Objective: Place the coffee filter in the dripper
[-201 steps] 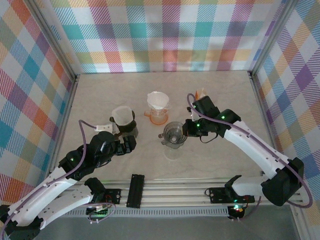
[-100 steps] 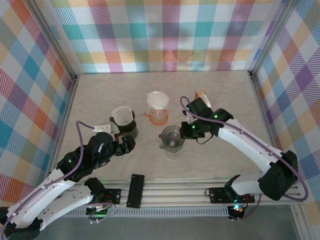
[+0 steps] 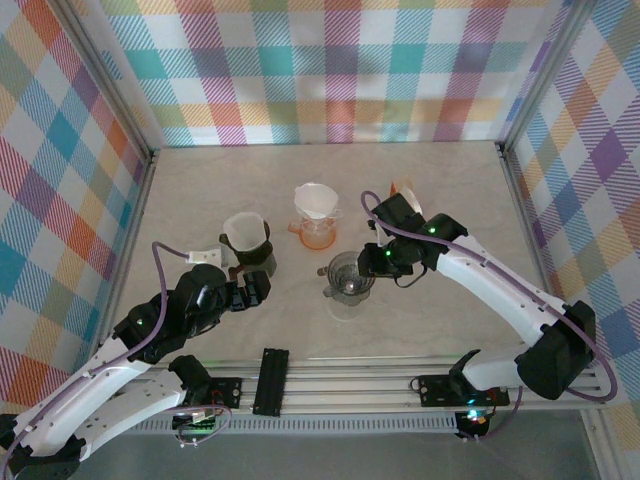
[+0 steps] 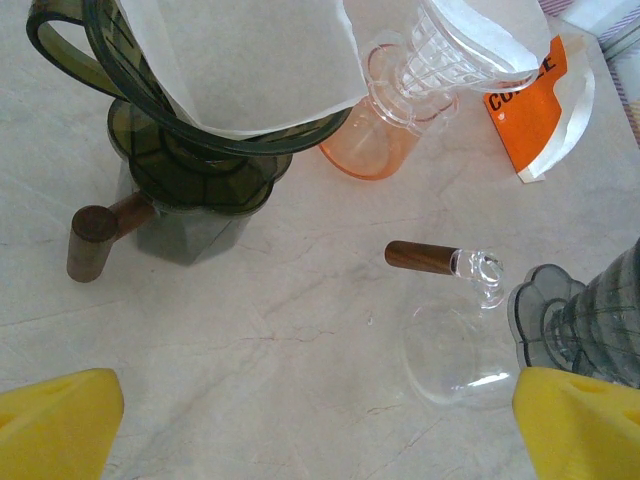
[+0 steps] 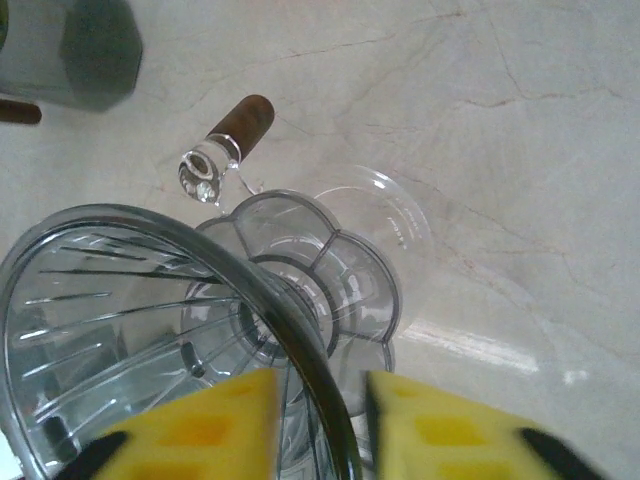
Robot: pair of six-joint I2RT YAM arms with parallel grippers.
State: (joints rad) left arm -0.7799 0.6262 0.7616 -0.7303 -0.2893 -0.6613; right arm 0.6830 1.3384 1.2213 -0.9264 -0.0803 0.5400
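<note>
A smoky grey dripper [image 3: 347, 275] [image 5: 150, 320] [image 4: 580, 310] stands over a clear glass server [image 4: 455, 345] with a wooden handle [image 5: 240, 122]. My right gripper [image 3: 372, 262] [image 5: 320, 400] straddles its right rim, open a little, with gaps showing beside the rim. One white coffee filter [image 4: 250, 60] [image 3: 243, 230] sits in a dark green dripper [image 3: 250, 255] [image 4: 190, 150]. Another filter [image 3: 315, 198] sits in a clear dripper on an orange server [image 3: 317, 232] [image 4: 385, 130]. My left gripper [image 3: 258, 290] [image 4: 320, 425] hangs wide open and empty just in front of the green dripper.
An orange-and-white filter packet [image 3: 400, 188] [image 4: 540, 110] lies behind my right arm. Plaid walls close in the marble table [image 3: 200, 190] on three sides. Bare tabletop lies at the far back and at the near right.
My right gripper's jaws have parted from the grey dripper's rim, which they held before. The right arm shifted slightly left. The left arm hardly moved.
</note>
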